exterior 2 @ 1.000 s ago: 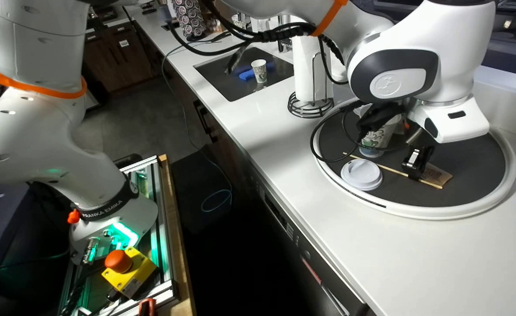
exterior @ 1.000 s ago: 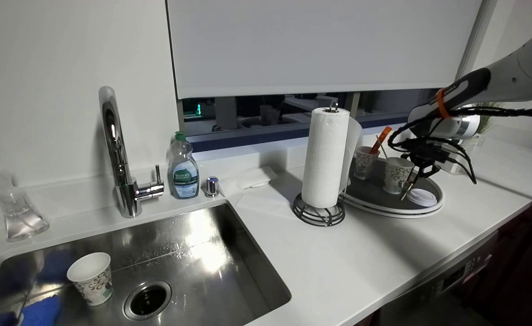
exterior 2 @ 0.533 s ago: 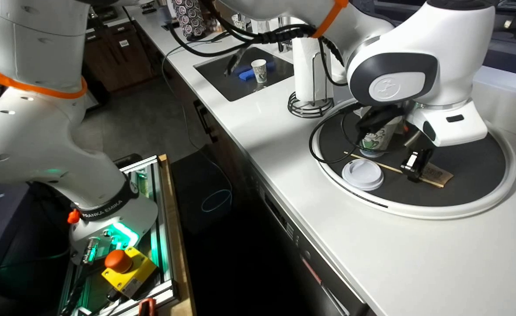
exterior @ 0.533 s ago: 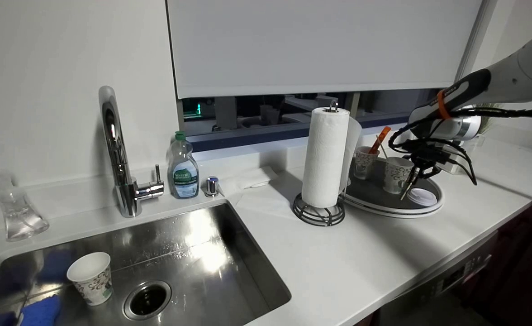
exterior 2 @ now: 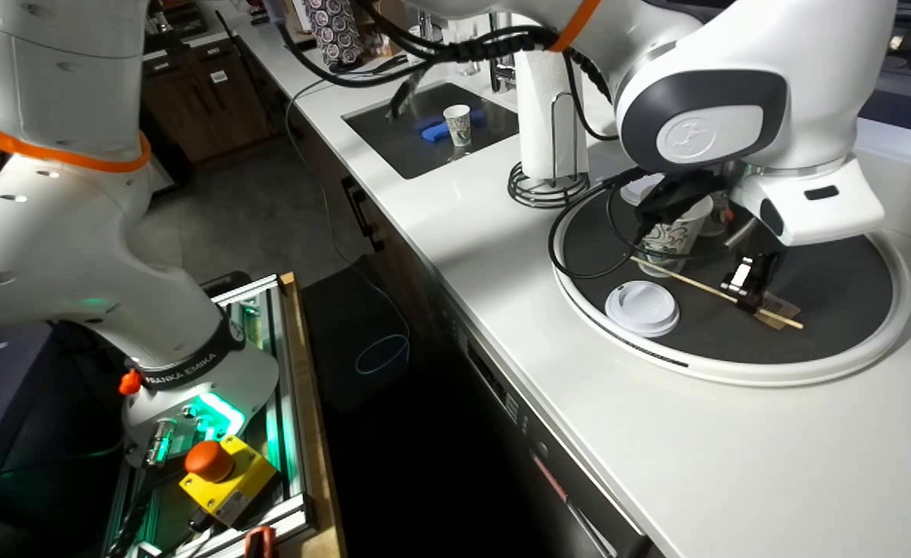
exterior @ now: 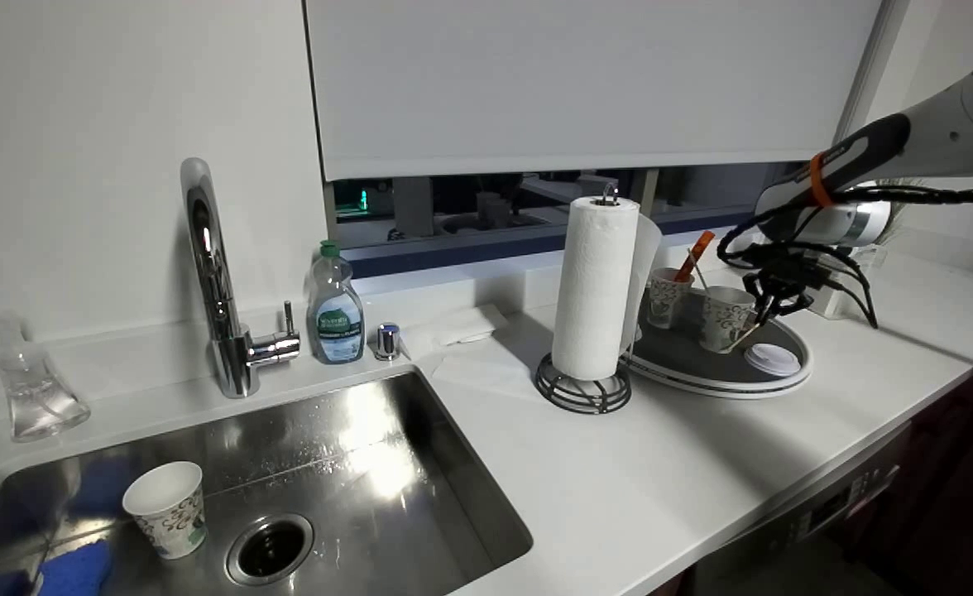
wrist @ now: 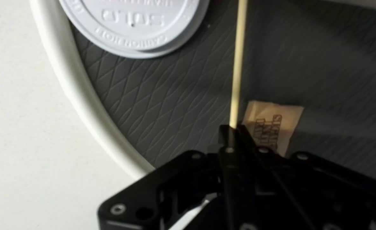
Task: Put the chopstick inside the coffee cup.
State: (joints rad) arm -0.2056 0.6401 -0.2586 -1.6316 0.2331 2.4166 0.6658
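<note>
The chopstick is a thin pale wooden stick [wrist: 237, 64], not orange-red. My gripper [wrist: 232, 131] is shut on it near one end in the wrist view, and the long part points away. In an exterior view, my gripper [exterior 2: 748, 301] holds the chopstick [exterior 2: 696, 285] nearly level, a little above the round tray. A short end sticks out behind the fingers. A white patterned paper coffee cup [exterior 2: 676, 236] stands upright on the tray beside the chopstick's far end, partly behind cables. It also shows in an exterior view [exterior: 726, 319], with a thin stick leaning at its rim. No grey-beige mug shows.
A white lid [exterior 2: 641, 308] and a brown sugar packet [wrist: 272, 124] lie on the tray [exterior 2: 901, 310]. Another paper cup [exterior: 668, 296] with an orange stick [exterior: 696, 255] stands behind. The paper towel roll [exterior: 598, 290] stands beside the tray. A paper cup [exterior: 168, 513] sits in the sink.
My gripper has risen slightly and the chopstick has lifted off the tray with it. The stick's far tip now stands higher, closer in view to the paper cup. The cups and lid have stayed in place.
</note>
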